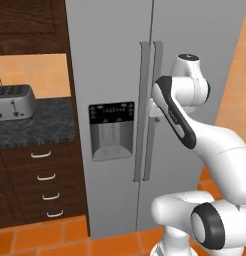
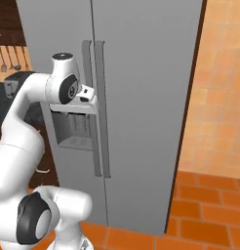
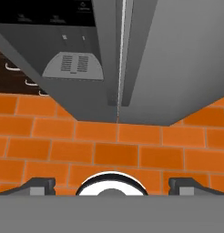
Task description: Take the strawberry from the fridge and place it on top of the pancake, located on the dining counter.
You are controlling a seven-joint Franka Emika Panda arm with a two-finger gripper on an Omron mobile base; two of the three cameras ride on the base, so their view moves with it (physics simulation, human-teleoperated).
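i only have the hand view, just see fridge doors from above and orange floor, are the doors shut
Observer: Yes, in the left base view both doors of the fridge are shut, the two long handles side by side at the seam.
Operator: where is my hand relative to them
Observer: In the right base view the hand is right at the handles, level with the top of the dispenser panel.
Operator: what's left of the fridge
Observer: A dark counter with a silver toaster on it, drawers below.
Operator: jaws open?
Observer: The gripper has its jaws wide apart, nothing between them.
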